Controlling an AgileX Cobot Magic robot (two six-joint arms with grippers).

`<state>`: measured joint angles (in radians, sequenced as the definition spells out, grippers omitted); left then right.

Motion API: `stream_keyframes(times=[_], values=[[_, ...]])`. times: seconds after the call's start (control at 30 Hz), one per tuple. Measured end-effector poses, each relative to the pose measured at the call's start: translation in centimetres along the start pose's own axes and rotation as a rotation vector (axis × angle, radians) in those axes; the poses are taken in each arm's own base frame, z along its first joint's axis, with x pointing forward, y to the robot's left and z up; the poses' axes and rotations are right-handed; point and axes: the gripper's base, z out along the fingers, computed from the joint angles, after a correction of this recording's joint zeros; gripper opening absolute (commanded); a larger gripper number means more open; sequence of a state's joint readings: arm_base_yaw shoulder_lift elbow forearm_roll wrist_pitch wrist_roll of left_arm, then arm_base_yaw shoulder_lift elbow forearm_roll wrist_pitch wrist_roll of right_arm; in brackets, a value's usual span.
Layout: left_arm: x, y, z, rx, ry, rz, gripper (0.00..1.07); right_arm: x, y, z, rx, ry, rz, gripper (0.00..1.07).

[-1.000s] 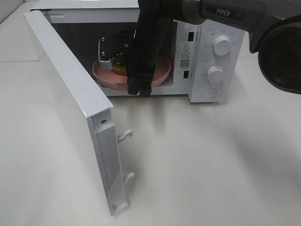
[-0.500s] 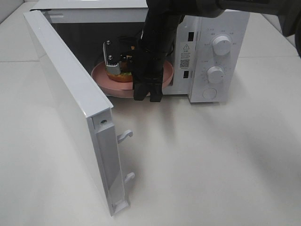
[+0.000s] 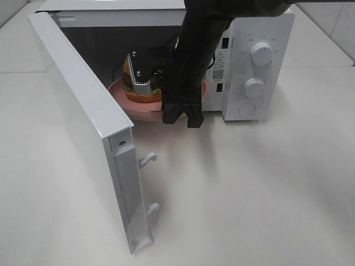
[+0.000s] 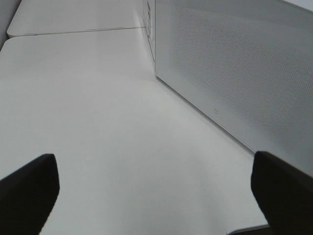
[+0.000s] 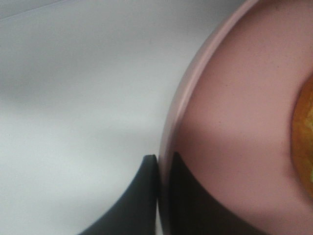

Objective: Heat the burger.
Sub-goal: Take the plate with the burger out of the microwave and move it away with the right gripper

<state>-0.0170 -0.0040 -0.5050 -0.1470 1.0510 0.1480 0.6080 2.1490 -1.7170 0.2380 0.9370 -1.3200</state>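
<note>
Sliding outward since before, right gripper (image 5: 159,196) (pinching plate (image 5: 230,122) rim) carries burger (image 3: 141,88); left gripper (image 4: 156,196) gapes.

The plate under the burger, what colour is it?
Pink. The plate shows best in the right wrist view, where the right gripper pinches its rim.

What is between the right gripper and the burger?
Bare pink plate. In the right wrist view, the right gripper pinches the plate's rim, and only plate surface stretches to the burger.
</note>
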Motion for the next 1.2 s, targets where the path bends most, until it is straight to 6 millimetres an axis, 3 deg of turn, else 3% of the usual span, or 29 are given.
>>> stream_keyframes(times=[0.47, 1.0, 1.2], values=[[0.0, 0.0, 0.0, 0.000, 0.000, 0.000, 1.02, 1.7, 4.9, -1.1, 0.140, -0.031, -0.073, 0.00], [0.0, 0.0, 0.0, 0.000, 0.000, 0.000, 1.02, 2.1, 7.2, -4.0, 0.252, -0.054, -0.095, 0.00], [0.0, 0.0, 0.0, 0.000, 0.000, 0.000, 1.02, 2.7, 9.0, -4.7, 0.268, -0.051, -0.094, 0.00]])
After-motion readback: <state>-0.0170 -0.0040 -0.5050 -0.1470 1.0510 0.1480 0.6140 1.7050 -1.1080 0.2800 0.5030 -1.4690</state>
